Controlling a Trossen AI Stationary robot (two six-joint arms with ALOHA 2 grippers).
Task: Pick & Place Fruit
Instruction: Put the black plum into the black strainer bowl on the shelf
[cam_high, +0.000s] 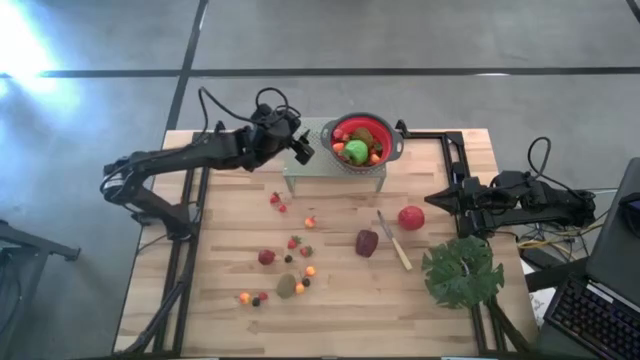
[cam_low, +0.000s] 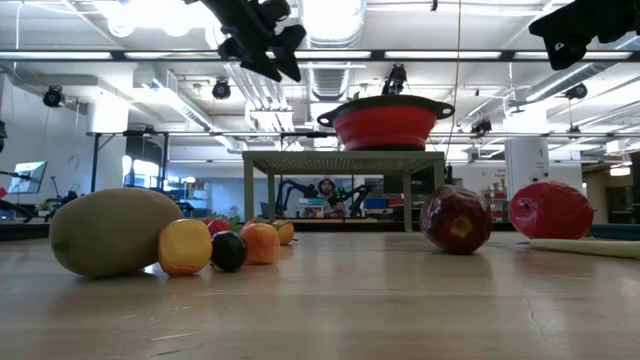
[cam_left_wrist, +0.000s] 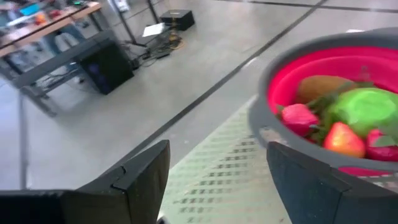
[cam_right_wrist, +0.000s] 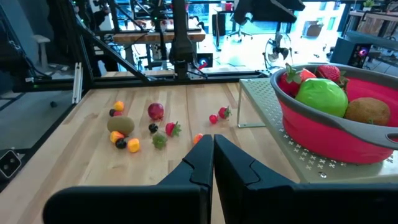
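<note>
Red colander (cam_high: 364, 141) on perforated stand (cam_high: 300, 172), holding green apple (cam_high: 356, 151), kiwi, strawberries. Left gripper (cam_high: 302, 149) raised just beside colander, fingers spread, empty. Right gripper (cam_high: 436, 201) well apart from colander, fingers clenched, empty. Loose fruit (cam_high: 286, 262) on table near stand.

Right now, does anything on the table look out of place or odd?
Nothing looks spilled or damaged. The red bowl sits upright on its mesh stand with fruit inside. The loose fruit, knife and green leaf lie flat on the table.
</note>
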